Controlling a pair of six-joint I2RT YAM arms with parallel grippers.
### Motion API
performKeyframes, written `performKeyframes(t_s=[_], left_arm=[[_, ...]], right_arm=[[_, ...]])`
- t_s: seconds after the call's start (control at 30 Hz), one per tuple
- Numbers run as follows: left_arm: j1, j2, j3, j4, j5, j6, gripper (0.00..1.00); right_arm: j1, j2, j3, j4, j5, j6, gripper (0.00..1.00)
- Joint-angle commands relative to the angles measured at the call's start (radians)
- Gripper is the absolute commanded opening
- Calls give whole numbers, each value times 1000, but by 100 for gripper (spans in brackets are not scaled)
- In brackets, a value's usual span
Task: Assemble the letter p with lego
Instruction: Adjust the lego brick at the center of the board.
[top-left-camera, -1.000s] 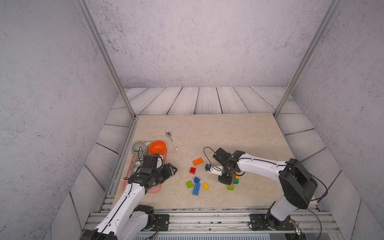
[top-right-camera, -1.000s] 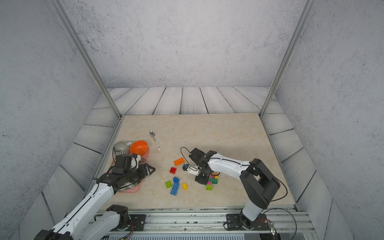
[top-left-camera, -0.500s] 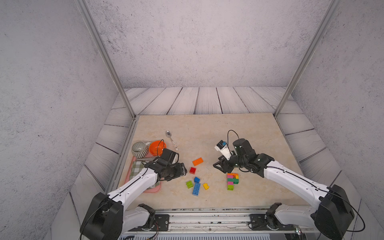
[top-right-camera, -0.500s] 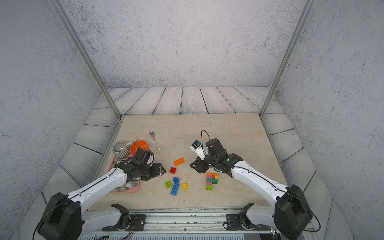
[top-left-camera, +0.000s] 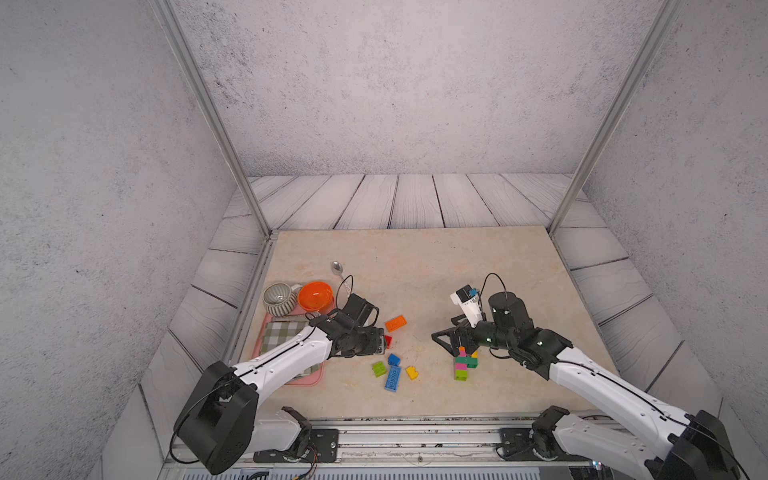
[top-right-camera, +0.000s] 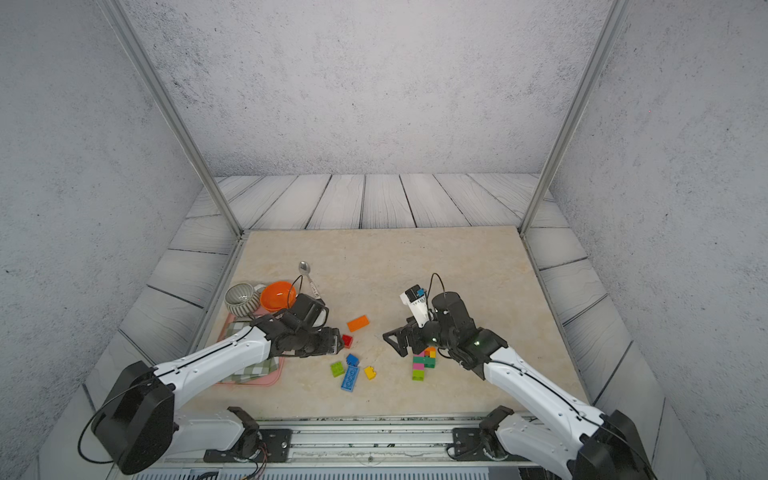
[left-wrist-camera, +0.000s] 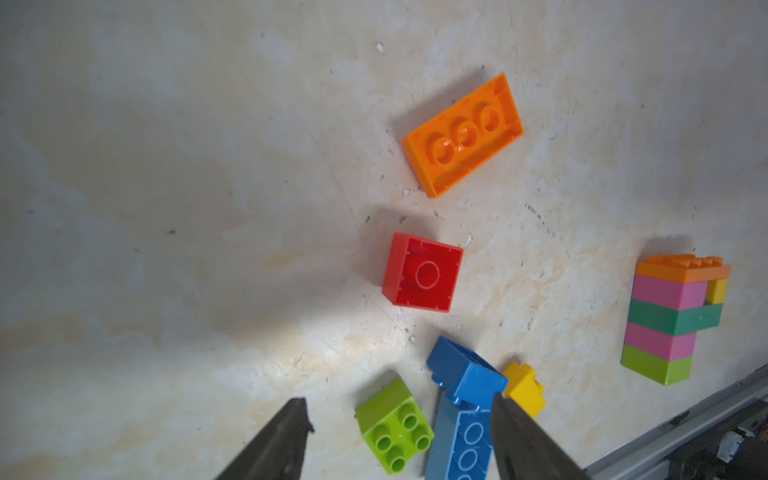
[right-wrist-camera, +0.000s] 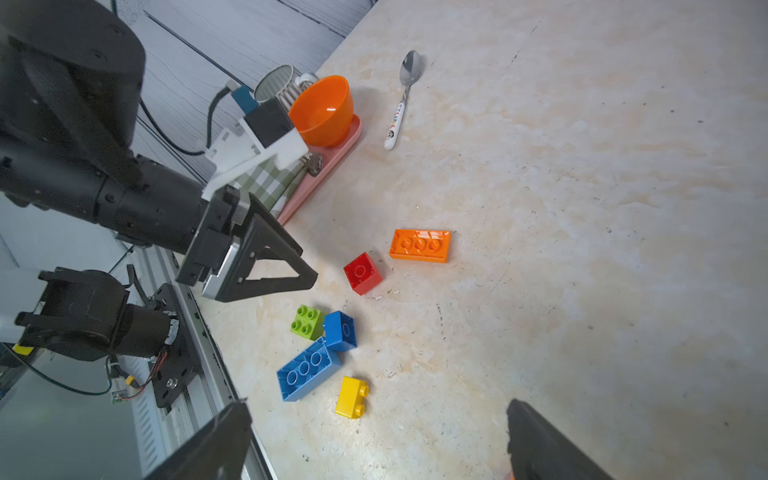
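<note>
Top views: your right gripper (top-left-camera: 446, 332) has released the stack (top-left-camera: 463, 363) and pulled back, jaws wide and empty. The left gripper (top-left-camera: 378, 343) has swung in beside the red brick (top-left-camera: 388, 340). Left wrist: the stack sits alone on the table (left-wrist-camera: 166, 166), orange over pink, green, pink, lime, with yellow at one side, roughly a P already; the left jaws are part-open, holding nothing. Right wrist: stack out of shot, the loose yellow brick (right-wrist-camera: 351, 397) shows between the wide jaws.

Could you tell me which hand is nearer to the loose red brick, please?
Left. The left hand sits close beside the red brick, with its fingertips just short of it. The right hand is farther away, open next to the stacked bricks.
</note>
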Motion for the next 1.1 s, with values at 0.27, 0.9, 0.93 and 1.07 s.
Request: performKeyframes(t_s=[0.27,0.9,0.93,1.07], left_arm=[[-47,-114,-111,-28,-66,-73,66],[148,-351,-306,37,-14,-119,67],[152,-354,-309,37,-12,-117,67],[160,-354,-312,42,-4,-112,67]], right_arm=[[72,200,59,-49,51,-5,82],[393,760,451,-198,319,-113,63],[397,777,466,-203,319,-114,62],[418,845,513,-216,317,-113,61]])
